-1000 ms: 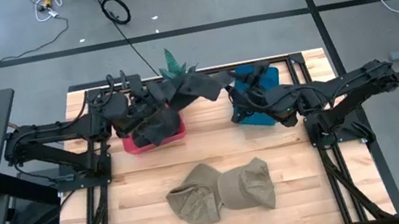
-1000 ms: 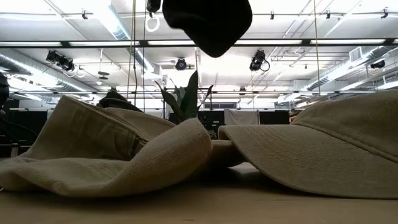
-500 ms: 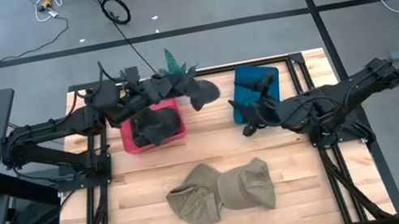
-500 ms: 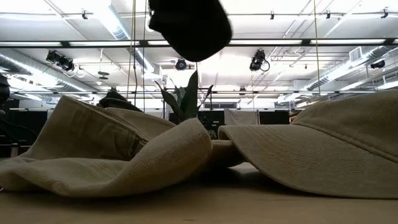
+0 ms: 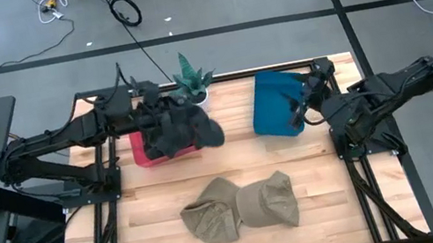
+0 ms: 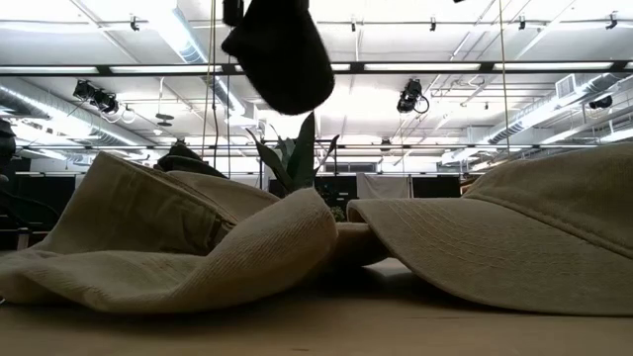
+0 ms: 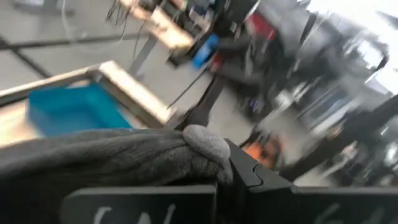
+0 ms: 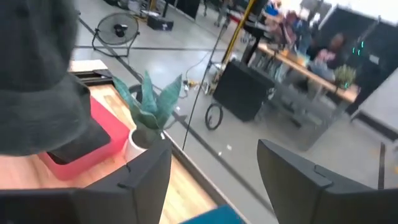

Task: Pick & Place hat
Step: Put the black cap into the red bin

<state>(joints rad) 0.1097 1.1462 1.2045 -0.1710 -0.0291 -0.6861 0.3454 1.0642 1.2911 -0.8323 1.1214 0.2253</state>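
My left gripper (image 5: 160,116) is shut on a dark grey hat (image 5: 185,131) that hangs over a red bin (image 5: 144,156) at the table's far left. The hat also shows at the top of the low view (image 6: 282,54) and in the left wrist view (image 7: 112,162). My right gripper (image 5: 298,110) is open and empty beside a blue bin (image 5: 271,101); its fingers stand apart in the right wrist view (image 8: 214,180). Two tan hats (image 5: 240,207) lie on the table near its front, their brims overlapping. My left gripper pinches a bunched fold of the dark hat (image 7: 193,146) between its two fingers. The fingers reach in from the table's left side. The hat hangs below the fingers, slack and lifted clear, over the red bin.
A small potted plant (image 5: 192,81) stands at the far edge between the two bins. The tan hats fill the low view's foreground (image 6: 188,247). Bare wood (image 5: 149,196) lies between the bins and the tan hats.
My left gripper has stayed above the red bin; the dark hat, stretched out sideways before, now hangs bunched. My right gripper has drawn back toward the table's right edge, beside the blue bin.
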